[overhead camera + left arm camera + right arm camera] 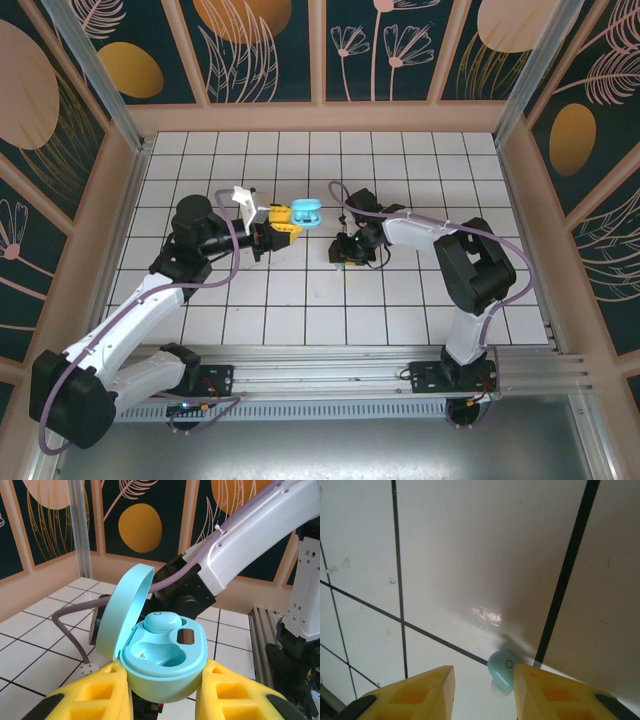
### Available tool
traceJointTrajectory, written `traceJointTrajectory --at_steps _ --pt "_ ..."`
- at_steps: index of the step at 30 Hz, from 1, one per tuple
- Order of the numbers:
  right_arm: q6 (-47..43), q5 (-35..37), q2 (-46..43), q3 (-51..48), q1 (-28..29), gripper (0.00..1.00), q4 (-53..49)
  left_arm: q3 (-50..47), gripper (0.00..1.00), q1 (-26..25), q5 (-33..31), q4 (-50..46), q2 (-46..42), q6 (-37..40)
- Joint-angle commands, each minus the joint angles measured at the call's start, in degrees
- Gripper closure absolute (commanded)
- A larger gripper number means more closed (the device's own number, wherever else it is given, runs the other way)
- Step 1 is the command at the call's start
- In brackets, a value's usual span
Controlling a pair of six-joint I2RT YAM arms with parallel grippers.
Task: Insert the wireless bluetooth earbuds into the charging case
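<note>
My left gripper (165, 674) is clamped on the case (167, 670). A yellow finger (95, 700) presses each side of the teal shell, and the case faces the wrist camera. Its lid (125, 607) stands open, hinged up on the side toward the left of that view. Inside, the seated earbud (162, 622) fills the far well. The near well is bare, with a small gold contact at its bottom. Behind the case I see the white link of the right arm (250, 545), and a purple-grey cable (65, 625) loops down to the table (30, 650).

From above, the left gripper (288, 222) holds the case (307, 213) near the middle of the table (400, 320). The case is held well above the tiles.

My right gripper (484, 672) is spread apart and pointing down at the table (470, 555), gripping nothing. The loose earbud (502, 671), teal, lies on the tile between the fingers. It is just beside the finger (565, 692) at the right of the wrist view and clear of the other one. It sits close to where two dark grout lines meet.

In the top view the right gripper (343, 252) is down over the tiles, near the case and a little nearer to the arm bases.
</note>
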Motion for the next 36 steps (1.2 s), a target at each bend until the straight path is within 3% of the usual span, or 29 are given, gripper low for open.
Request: traceJointTrajectory --at_steps 1,26,36 --pt "-0.69 3.31 1.09 2.48 0.83 0.64 -3.32 -0.01 1.00 -0.17 -0.38 -0.07 -1.03 1.09" --pt "-0.97 9.62 3.55 3.76 4.21 0.65 -6.38 0.04 1.00 -0.17 -0.46 -0.31 -1.20 1.21" --pt "-0.70 10.54 5.07 4.86 5.31 0.76 -6.52 -0.02 1.00 -0.17 -0.81 -0.75 -1.57 1.36"
